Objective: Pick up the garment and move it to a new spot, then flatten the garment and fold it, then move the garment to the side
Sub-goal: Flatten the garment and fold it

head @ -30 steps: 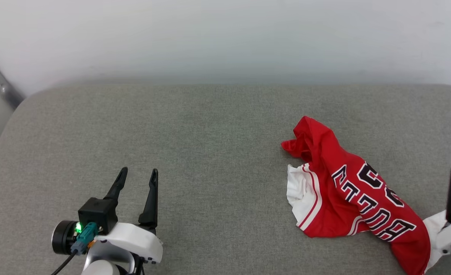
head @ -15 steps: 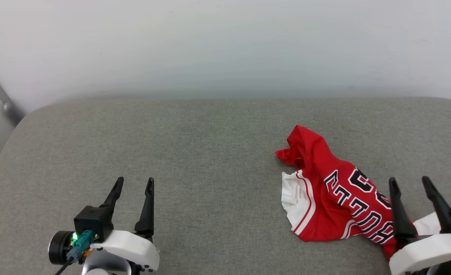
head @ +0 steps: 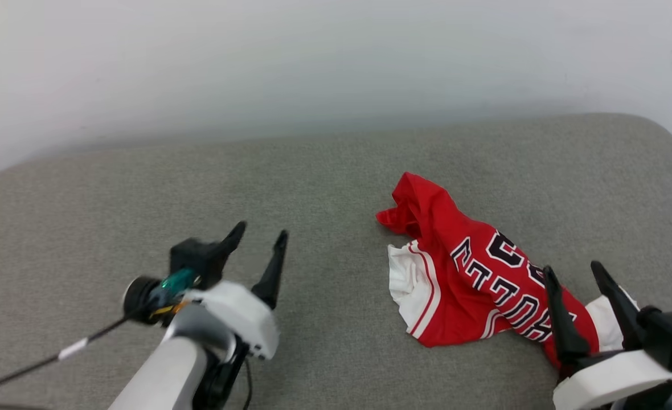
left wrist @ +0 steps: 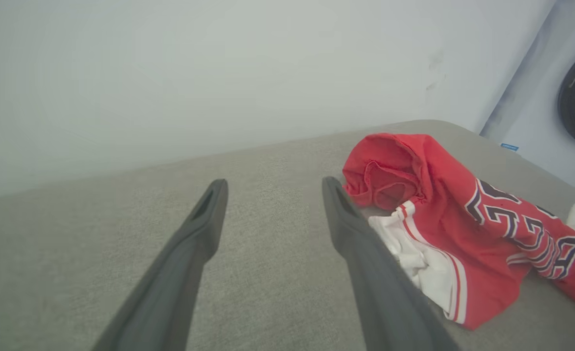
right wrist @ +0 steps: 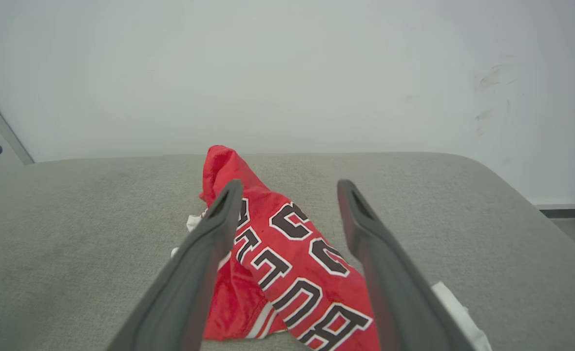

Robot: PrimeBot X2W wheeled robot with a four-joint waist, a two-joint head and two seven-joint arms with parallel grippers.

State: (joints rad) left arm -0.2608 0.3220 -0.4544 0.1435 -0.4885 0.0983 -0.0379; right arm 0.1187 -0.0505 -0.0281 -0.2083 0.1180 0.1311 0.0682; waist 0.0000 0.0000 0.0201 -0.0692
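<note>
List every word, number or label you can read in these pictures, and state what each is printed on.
"BULL": black, white-edged letters on the red garment; any further letter is hidden.
Two large digits beside it: too creased to read.
Small blue label on the white machine: too small to read.

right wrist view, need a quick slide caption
Open right hand framing the crumpled red garment on the grey cushion, its print facing up.

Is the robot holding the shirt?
No, the red jersey lies crumpled on the cushion; the left gripper and right gripper have open fingers.
</note>
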